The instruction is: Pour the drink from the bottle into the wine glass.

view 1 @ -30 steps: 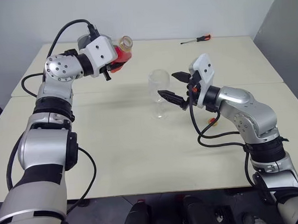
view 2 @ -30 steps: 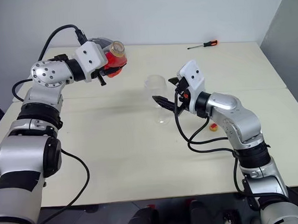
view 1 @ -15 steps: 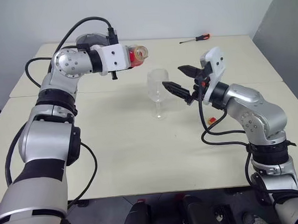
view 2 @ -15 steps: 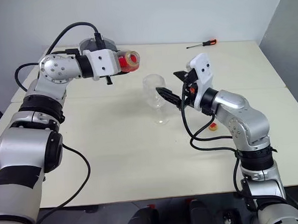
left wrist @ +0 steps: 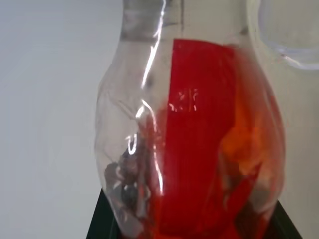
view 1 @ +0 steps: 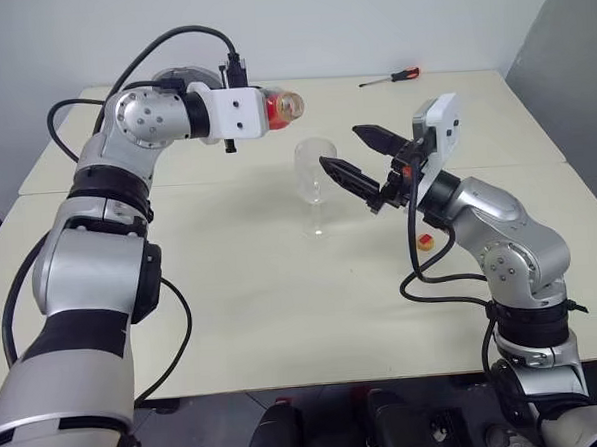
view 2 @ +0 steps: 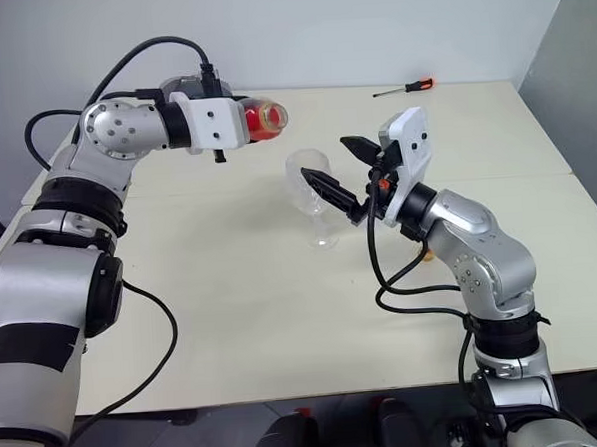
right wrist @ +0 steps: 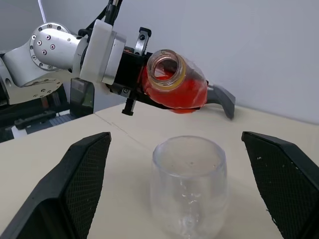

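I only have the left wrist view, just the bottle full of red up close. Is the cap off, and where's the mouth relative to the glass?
Observer: The cap is off; the bottle lies tilted, its open mouth short of the wine glass rim, up and to one side.
Operator: Anything poured yet?
Observer: No, the glass bowl looks empty; the drink sits in the bottle.
Operator: Is the other arm steadying the glass?
Observer: No. The right gripper has its fingers spread, beside the bowl, not closed on it.

Uncapped bottle (right wrist: 172, 79) of red drink (left wrist: 209, 139) tilted above upright wine glass (view 1: 317, 187).
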Controlling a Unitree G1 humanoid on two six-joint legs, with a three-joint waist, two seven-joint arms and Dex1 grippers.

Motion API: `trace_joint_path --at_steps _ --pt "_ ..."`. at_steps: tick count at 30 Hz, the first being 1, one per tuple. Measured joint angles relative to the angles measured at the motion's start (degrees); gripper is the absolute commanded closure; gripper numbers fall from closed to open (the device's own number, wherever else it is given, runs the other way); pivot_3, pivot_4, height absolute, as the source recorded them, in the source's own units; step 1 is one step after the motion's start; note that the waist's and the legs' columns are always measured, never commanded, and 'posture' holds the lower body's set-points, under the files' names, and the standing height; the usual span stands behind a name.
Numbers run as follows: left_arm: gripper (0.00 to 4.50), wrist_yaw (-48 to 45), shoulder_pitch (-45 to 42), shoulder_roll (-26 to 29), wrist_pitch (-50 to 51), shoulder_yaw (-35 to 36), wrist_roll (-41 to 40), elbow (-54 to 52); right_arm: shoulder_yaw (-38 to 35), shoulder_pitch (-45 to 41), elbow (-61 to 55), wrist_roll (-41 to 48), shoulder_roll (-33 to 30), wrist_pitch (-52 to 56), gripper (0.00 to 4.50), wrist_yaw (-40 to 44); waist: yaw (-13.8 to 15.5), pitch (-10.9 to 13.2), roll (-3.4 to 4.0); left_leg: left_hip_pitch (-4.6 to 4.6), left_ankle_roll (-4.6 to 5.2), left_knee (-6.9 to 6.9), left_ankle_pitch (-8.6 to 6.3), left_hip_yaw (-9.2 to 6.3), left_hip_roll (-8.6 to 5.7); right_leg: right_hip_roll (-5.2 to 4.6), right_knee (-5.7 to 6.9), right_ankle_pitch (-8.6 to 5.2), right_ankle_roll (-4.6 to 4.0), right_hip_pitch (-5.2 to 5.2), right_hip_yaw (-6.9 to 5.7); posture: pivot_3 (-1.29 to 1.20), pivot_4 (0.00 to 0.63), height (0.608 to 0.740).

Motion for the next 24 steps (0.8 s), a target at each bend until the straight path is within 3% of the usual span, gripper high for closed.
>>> trace_joint_path --at_steps 12,24 --pt "3.31 3.0 -0.69 -0.12 -0.94 -3.29 4.57 1.49 0.59 0.13 2.57 -2.08 2.07 -3.99 0.0 -0.97 -0.3 0.0 0.0 0.01 0.0 0.01 0.0 0.06 0.0 0.0 0.1 0.0 0.0 -0.06 0.0 0.0 0.15 0.74" --pt "3.31 11.71 -3.33 -0.14 -2.83 -8.22 11.68 2.12 1.03 -0.55 3.31 -2.24 2.12 -4.21 0.0 -1.29 -0.33 0.0 0.0 0.02 0.0 0.02 0.0 0.12 -0.01 0.0 0.19 0.0 0.0 -0.11 0.02 0.0 0.15 0.74"
